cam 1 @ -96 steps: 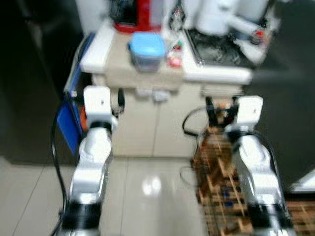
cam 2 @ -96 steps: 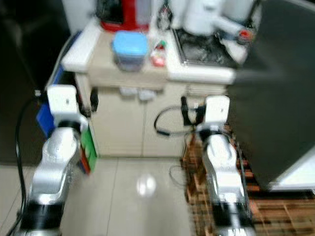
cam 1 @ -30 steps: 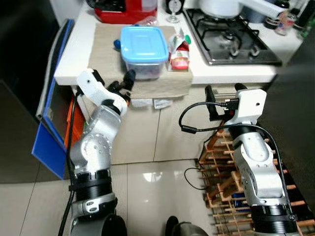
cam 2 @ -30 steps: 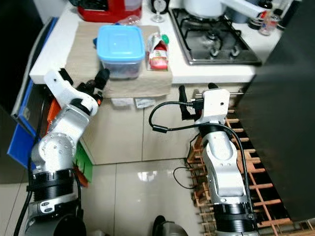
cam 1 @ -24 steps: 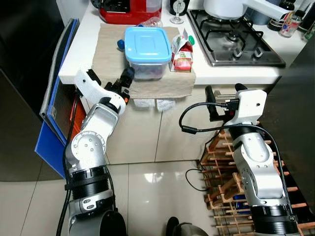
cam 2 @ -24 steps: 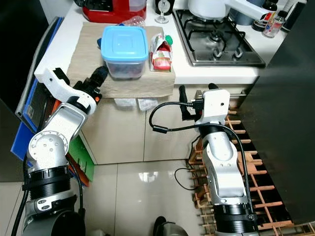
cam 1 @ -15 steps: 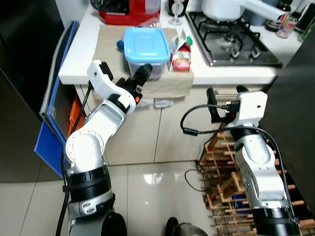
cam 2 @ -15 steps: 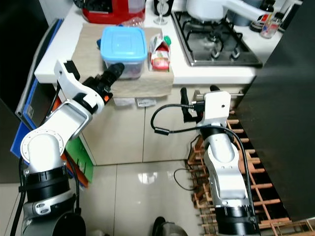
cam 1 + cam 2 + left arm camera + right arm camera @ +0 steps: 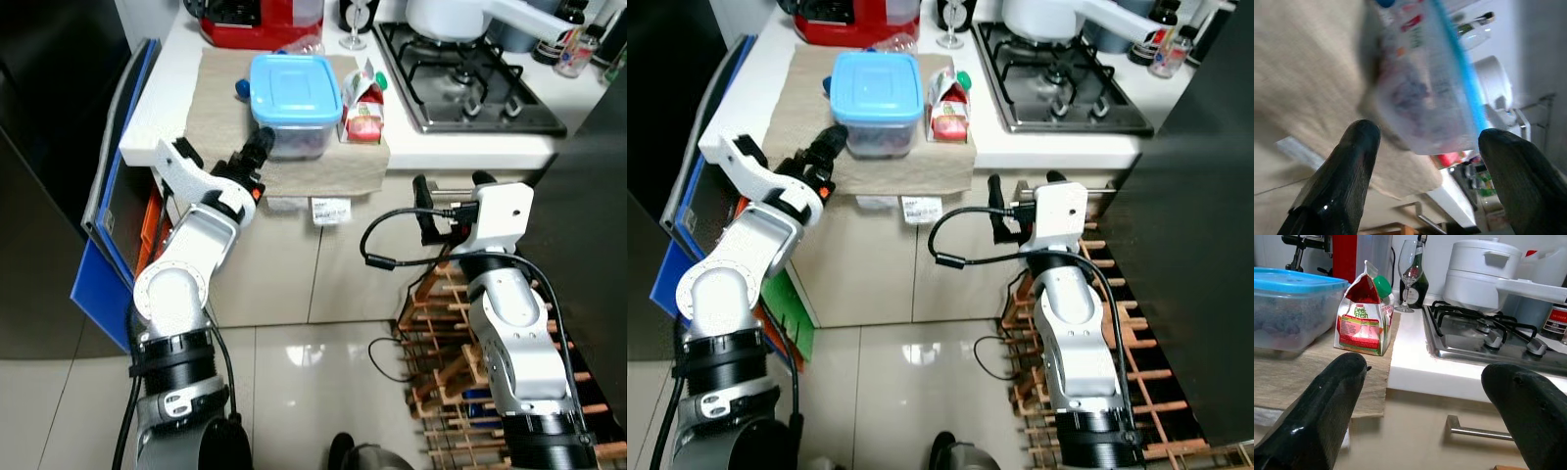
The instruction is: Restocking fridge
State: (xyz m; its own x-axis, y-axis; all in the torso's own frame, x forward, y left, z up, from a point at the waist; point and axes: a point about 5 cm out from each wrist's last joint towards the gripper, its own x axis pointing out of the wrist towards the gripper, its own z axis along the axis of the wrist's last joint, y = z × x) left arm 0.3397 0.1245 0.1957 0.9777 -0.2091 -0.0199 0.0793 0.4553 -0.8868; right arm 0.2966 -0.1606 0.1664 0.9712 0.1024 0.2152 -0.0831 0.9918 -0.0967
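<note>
The blue-lidded food container [image 9: 294,91] stands upright on the beige cloth [image 9: 211,108] on the surface [image 9: 147,108], long axis running front to back. Step in hand: reach to grasp. The left gripper [image 9: 257,155], fingers spread and empty, sits at its near-left corner; next, straddle the walls and close. The right gripper [image 9: 449,191] is open, idle.

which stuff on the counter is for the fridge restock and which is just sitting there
Likely for the job:
- blue-lidded container, with the left hand open at its near side
- red carton beside it

Just lying about:
- red appliance
- wine glass
- white pot on the stove
- beige mat
</note>
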